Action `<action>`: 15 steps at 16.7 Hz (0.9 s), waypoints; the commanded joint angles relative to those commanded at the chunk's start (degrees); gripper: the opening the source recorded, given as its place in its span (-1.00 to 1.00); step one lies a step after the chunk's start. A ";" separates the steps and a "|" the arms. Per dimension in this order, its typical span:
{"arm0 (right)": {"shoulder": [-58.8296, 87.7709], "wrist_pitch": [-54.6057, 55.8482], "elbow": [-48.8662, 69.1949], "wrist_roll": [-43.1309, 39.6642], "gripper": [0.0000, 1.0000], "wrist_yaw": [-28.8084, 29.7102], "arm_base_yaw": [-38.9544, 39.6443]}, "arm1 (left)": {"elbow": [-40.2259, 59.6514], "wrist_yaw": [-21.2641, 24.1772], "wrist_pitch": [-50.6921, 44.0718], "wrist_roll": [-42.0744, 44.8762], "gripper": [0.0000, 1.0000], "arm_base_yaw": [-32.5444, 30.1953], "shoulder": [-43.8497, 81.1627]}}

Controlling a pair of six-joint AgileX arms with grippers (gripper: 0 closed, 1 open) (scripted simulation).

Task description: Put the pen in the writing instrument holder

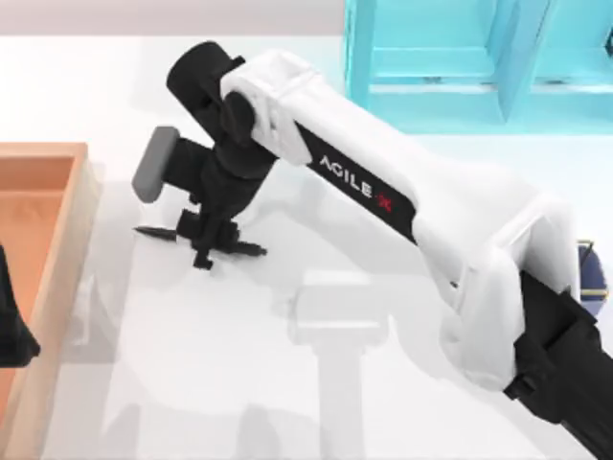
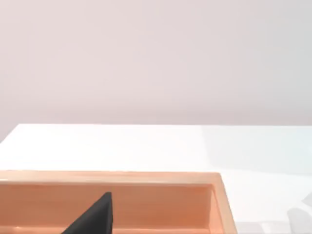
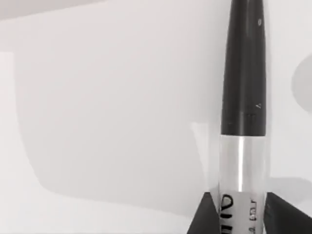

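With fingers clamped across the slim black-and-silver pen's [image 1: 153, 232] barrel, right gripper [image 1: 213, 240] sits low over table, ready to lift; periwinkle holder [image 1: 594, 273] far right; left gripper [image 1: 11, 335] parked over wooden tray [image 1: 57, 182], finger state unclear.

Our right arm stretched across toward the left, its gripper [image 1: 206, 240] pointing down, fingers [image 3: 202, 219] closed around the pen [image 3: 242, 97], our left gripper [image 1: 11, 326] parked at left edge

White table [image 1: 192, 383] bearing wooden tray [image 1: 67, 249], cyan shelf unit [image 1: 460, 67], pen [image 1: 153, 232].
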 joint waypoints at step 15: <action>-17.71 1.36 -16.24 5.05 -1.00 0.21 4.73 | 0.00 0.00 0.00 0.00 1.00 0.00 0.00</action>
